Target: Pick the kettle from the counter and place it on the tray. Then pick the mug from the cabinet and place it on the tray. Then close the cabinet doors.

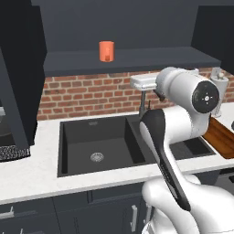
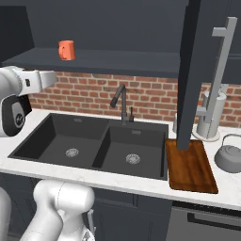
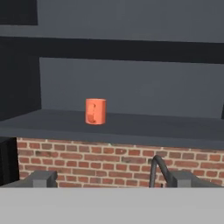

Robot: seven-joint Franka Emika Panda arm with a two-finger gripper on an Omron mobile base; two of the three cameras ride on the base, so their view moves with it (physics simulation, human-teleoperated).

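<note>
The orange-red mug [image 3: 95,111] stands upright on the dark inner shelf of the open cabinet [image 1: 132,59], also seen as the mug [image 1: 106,50] and the mug [image 2: 67,50]. My gripper [image 3: 113,179] is open, held above the sink and facing the mug from well short of the shelf, with nothing between its fingers. The grey kettle [image 2: 229,156] sits on the white counter [image 2: 141,184], just right of the brown wooden tray [image 2: 190,167], which lies bare. The tray [image 1: 221,136] shows partly behind my arm. Both cabinet doors stand open: one door [image 2: 190,70] has a silver bar handle [image 2: 221,70], the other door [image 1: 18,73] is at the left.
A black double sink [image 2: 94,146] with a dark faucet [image 2: 121,101] lies below the gripper. A white paper-towel roll [image 2: 210,117] stands behind the tray. The brick wall [image 1: 87,96] runs under the shelf. The open right door hangs over the tray's far end.
</note>
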